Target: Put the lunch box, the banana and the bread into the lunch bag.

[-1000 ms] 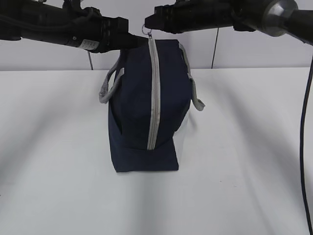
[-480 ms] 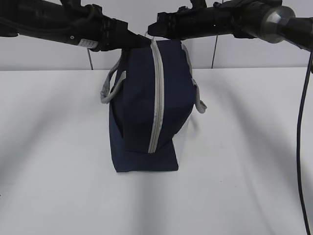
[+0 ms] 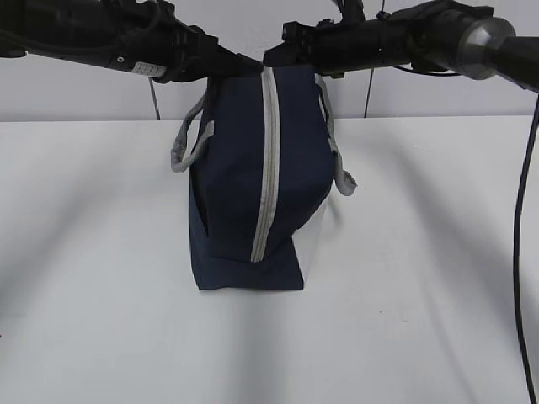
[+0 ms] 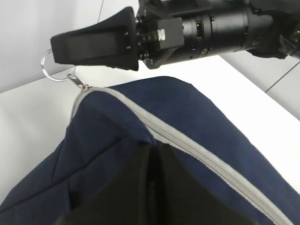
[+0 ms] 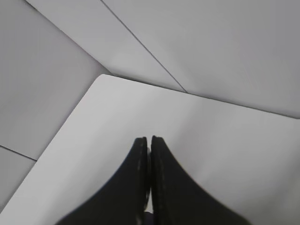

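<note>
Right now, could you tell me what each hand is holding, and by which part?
The right hand is shut on the lunch bag's zipper ring pull. The left hand grips the lunch bag by its top fabric.

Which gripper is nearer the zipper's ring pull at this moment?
Right. The right gripper is shut on the ring pull at the lunch bag's top end. The left gripper pinches the bag fabric beside the zipper, farther along.

table [image 3: 101,252]: open both sides of lunch bag [image 3: 236,185] | bag top: both grippers crowd it | zipper [image 3: 268,168]: shut
</note>
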{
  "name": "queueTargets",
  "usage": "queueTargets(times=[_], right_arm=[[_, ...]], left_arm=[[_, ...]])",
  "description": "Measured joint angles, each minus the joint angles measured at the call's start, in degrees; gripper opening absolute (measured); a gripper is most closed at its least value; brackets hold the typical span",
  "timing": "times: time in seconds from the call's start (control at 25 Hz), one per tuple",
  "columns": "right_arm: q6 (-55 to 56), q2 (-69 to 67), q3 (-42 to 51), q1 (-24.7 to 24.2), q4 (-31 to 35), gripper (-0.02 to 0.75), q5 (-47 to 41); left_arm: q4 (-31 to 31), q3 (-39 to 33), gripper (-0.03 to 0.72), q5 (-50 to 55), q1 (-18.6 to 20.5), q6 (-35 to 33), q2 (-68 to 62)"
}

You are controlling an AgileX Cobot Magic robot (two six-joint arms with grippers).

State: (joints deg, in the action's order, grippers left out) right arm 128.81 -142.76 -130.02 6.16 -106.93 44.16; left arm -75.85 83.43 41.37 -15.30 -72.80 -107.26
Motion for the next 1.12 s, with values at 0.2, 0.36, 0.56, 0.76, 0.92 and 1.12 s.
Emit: queueTargets(times=[0.2, 0.36, 0.56, 0.76, 0.92, 1.12], right_arm=[[0.47, -1.95, 0.00, -0.12, 0.36, -0.016, 0.53], [0.49, -3.71, -0.04, -0.12, 0.61, -0.016, 0.65], [0.58, -4.36, -0.04, -0.19, 0.71, -0.016, 0.65], [0.58, -4.46, -2.05, -0.24, -0.03, -0.013, 2.05], [0.58, -4.59, -5.84, -0.57, -0.52, 0.081, 4.29], [-0.78, -3.48, -6.62, -0.60, -0.80, 0.399, 5.90]], left_arm=[[0.00, 0.00, 0.017, 0.09, 0.00, -0.56, 0.00], [0.00, 0.00, 0.017, 0.81, 0.00, -0.63, 0.00], [0.00, 0.00, 0.017, 0.93, 0.00, -0.84, 0.00], [0.00, 0.00, 0.018, 0.93, 0.00, -0.83, 0.04], [-0.09, 0.00, 0.089, -0.48, -0.10, 0.54, 0.11], [-0.72, 0.05, 0.395, -4.86, -0.10, 3.00, 1.03]])
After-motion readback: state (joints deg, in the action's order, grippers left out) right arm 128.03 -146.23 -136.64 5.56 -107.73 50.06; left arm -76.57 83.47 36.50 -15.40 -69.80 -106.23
